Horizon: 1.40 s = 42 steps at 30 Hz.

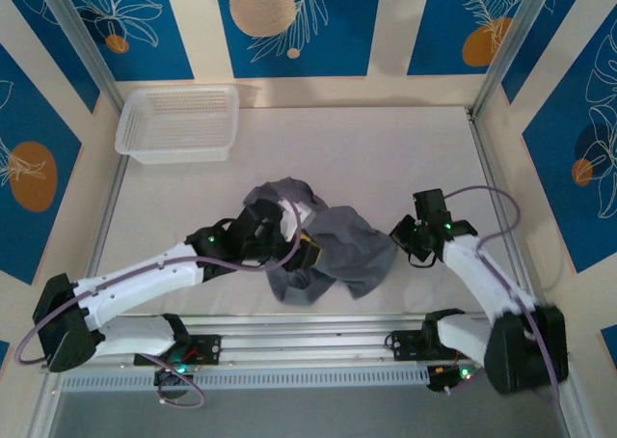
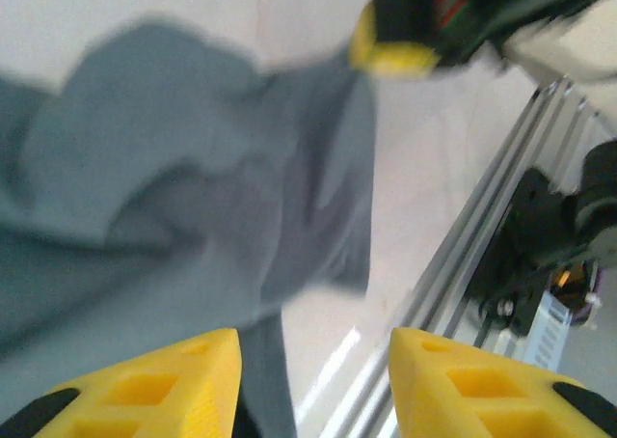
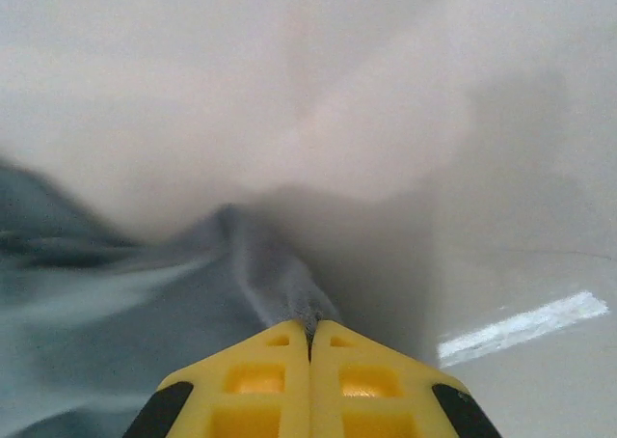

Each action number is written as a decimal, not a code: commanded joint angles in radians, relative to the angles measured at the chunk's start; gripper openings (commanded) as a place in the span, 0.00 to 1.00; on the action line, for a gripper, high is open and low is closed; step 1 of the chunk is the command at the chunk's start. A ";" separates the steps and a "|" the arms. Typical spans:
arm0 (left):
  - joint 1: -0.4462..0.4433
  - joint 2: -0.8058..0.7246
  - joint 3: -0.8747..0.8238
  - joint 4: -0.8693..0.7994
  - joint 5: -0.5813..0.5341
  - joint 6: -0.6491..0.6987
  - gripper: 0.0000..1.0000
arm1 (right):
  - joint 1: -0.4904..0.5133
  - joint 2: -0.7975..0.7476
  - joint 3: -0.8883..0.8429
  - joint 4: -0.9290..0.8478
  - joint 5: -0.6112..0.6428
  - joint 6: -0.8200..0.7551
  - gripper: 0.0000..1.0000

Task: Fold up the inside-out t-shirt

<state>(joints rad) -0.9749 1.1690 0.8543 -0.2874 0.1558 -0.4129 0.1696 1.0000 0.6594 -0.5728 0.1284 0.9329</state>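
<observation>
Looking from above, I see the t-shirt (image 1: 347,245) crumpled mid-frame on the surface (image 1: 386,149). My left wrist shows the left gripper (image 2: 313,346) partly open at the frame's bottom, below the cloth; my right wrist shows the right gripper (image 3: 310,334) pinching a fold.

The left arm (image 1: 145,284) stretches low toward 2 o'clock, the left gripper (image 2: 313,361) partly open, while the right arm (image 1: 482,274) bends toward 10 o'clock, the right gripper (image 3: 309,337) pinching the inside-out t-shirt (image 3: 145,303).
</observation>
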 commanded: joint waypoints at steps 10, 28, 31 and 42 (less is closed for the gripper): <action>-0.188 0.218 -0.143 -0.198 -0.176 -0.212 0.71 | 0.067 -0.277 0.188 0.007 0.059 0.133 0.00; 0.370 -0.115 0.516 -0.471 -0.507 0.288 0.00 | 0.051 -0.199 0.913 0.107 0.581 -0.268 0.00; 0.448 -0.166 0.596 -0.452 -0.501 0.279 0.00 | 0.046 -0.210 0.974 0.207 0.600 -0.337 0.00; 0.554 -0.168 0.584 -0.384 -0.292 0.150 0.00 | 0.035 -0.136 1.070 0.151 0.592 -0.364 0.00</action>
<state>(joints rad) -0.4583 0.9550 1.4487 -0.6743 -0.2230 -0.2192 0.2089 0.8227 1.7142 -0.3840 0.6544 0.5632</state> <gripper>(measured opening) 0.050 0.055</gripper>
